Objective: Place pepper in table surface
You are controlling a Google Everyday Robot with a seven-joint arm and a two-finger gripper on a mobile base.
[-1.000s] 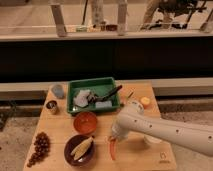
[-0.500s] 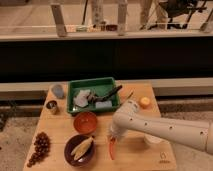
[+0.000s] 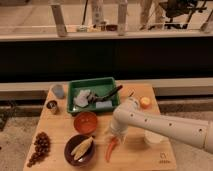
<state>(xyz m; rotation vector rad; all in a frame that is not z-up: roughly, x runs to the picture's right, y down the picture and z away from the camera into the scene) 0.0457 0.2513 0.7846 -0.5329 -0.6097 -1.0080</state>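
Camera view: a light tan rectangular wooden surface (image 3: 60, 127) stands before a dark wall panel and railing posts. On it are a green rectangular tray (image 3: 75, 87), an orange bowl (image 3: 85, 121), a dark bowl holding a pair of pale bananas, a small metal cup (image 3: 51, 106) and a cluster of dark grapes (image 3: 39, 147). The slim red-orange pepper (image 3: 110, 149) lies on the surface between the dark bowl and a white cup (image 3: 153, 138). The white arm's claw (image 3: 116, 133) sits just above the pepper's upper end, jaws spread wide. Compared with one second ago, the pepper has been released and the claw has opened.
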